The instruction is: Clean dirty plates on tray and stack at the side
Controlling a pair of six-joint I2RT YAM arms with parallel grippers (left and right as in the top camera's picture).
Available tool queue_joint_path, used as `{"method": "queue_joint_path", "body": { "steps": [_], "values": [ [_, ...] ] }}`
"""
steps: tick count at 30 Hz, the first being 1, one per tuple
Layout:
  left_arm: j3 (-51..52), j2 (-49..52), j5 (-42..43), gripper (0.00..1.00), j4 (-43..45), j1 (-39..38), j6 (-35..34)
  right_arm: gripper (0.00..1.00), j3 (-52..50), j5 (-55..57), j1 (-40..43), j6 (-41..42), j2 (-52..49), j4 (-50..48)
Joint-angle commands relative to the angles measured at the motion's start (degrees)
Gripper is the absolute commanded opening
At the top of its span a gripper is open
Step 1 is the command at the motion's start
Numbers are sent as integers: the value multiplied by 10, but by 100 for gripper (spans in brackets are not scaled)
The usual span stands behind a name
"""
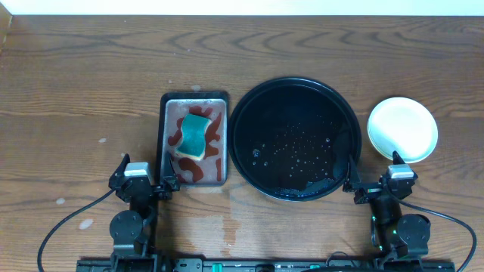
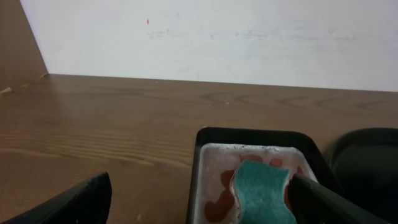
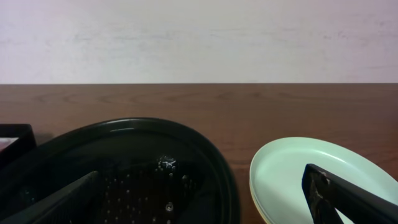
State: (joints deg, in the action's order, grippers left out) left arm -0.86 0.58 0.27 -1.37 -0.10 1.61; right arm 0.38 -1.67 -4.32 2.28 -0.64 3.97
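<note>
The black round tray sits mid-table, wet with droplets and holding no plates; it also shows in the right wrist view. The plates are stacked on the bare wood to the tray's right, a clean mint-blue one on top with a yellow edge below. My left gripper is open and empty at the front edge, left of the metal pan. My right gripper is open and empty, straddling the tray's rim and the plate stack.
A rectangular metal pan with red sauce stains stands left of the tray and holds a teal and yellow sponge, also seen in the left wrist view. Brown wood tabletop lies all around; a pale wall is at the back.
</note>
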Motion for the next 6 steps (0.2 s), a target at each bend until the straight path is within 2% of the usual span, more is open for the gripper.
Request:
{"method": "queue_joint_path", "body": {
  "steps": [1, 6],
  "values": [
    [6, -3, -8, 91, -28, 2, 10, 99, -1, -1, -7, -8, 4, 2],
    [6, -3, -8, 91, -28, 2, 10, 99, -1, 0, -7, -8, 4, 2]
  ]
}}
